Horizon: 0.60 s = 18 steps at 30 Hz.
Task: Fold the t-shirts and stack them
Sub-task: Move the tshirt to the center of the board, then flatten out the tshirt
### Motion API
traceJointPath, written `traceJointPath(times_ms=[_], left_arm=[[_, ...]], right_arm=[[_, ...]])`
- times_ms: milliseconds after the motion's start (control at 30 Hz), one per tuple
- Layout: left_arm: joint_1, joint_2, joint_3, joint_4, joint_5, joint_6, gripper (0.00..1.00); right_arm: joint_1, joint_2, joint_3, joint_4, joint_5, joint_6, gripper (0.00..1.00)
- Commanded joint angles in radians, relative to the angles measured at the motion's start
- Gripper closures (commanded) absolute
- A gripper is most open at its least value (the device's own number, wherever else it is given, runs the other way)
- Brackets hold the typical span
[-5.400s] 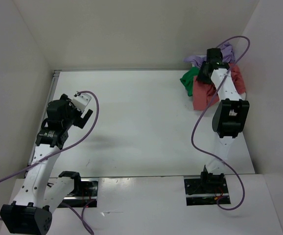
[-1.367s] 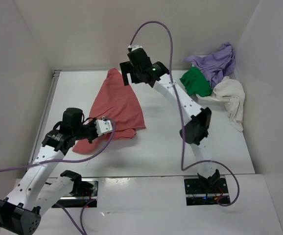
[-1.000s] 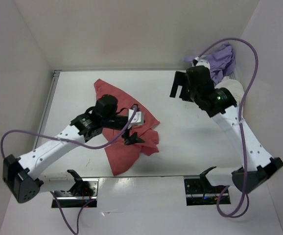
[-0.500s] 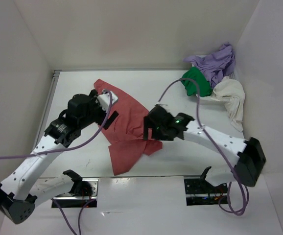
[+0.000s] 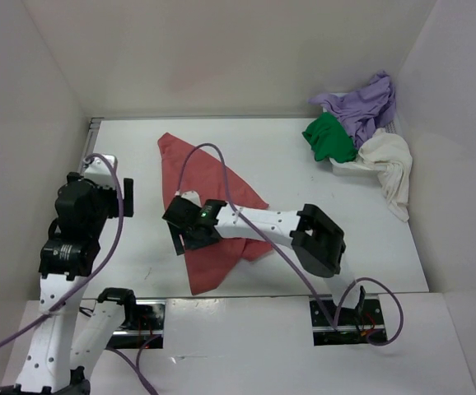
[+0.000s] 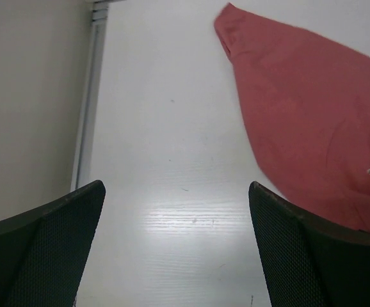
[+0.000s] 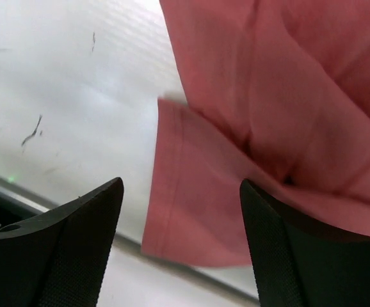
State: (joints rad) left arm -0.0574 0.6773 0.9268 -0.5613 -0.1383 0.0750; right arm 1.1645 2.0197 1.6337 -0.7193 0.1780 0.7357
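right gripper [image 7: 180, 185]: jaws wide, hanging low over the near left edge of the red shirt [image 5: 209, 185], a folded hem sits under the gap, nothing pinched
left gripper [image 6: 175, 187]: wide open too, over bare table [image 5: 345, 214] just left of the shirt, holding nothing
red shirt: rumpled flat, left of centre, one corner pointing at the far edge
far right corner: green shirt [image 5: 330, 138], purple shirt [image 5: 361, 103] and cream shirt [image 5: 386, 160], all heaped together
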Motion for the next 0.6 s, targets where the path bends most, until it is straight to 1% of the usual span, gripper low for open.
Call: traceJointPath(times_ms=[0, 33, 67, 167, 267, 367, 467, 500, 567], left_arm=[[0.056, -0.050, -0.025, 0.058, -0.047, -0.083, 0.01], [0.056, -0.059, -0.025, 0.058, -0.032, -0.083, 0.01], [0.065, -0.068, -0.025, 0.058, -0.032, -0.095, 0.01], [0.065, -0.079, -0.036, 0.058, 0.000, -0.106, 0.01], [0.065, -0.079, -0.036, 0.058, 0.000, -0.106, 0.01], [0.065, -0.088, -0.036, 0.058, 0.009, -0.106, 0.01], [0.065, -0.088, -0.045, 0.058, 0.009, -0.106, 0.01], [0.065, -0.088, -0.045, 0.058, 0.019, -0.106, 0.01], [0.065, -0.088, -0.045, 0.058, 0.019, -0.106, 0.01]], right_arm=[[-0.003, 0.103, 0.112, 0.026, 0.026, -0.054, 0.23], [-0.003, 0.128, 0.133, 0.026, 0.038, -0.055, 0.25], [-0.003, 0.154, 0.185, 0.017, 0.038, -0.055, 0.31], [-0.003, 0.255, 0.289, -0.037, 0.066, -0.064, 0.32], [-0.003, 0.321, 0.331, -0.075, 0.089, -0.073, 0.32], [-0.003, 0.332, 0.310, -0.075, 0.098, -0.064, 0.35], [-0.003, 0.332, 0.267, -0.075, 0.086, -0.055, 0.47], [-0.003, 0.332, 0.256, -0.075, 0.086, -0.055, 0.53], [-0.003, 0.301, 0.226, -0.075, 0.060, -0.055, 0.54]])
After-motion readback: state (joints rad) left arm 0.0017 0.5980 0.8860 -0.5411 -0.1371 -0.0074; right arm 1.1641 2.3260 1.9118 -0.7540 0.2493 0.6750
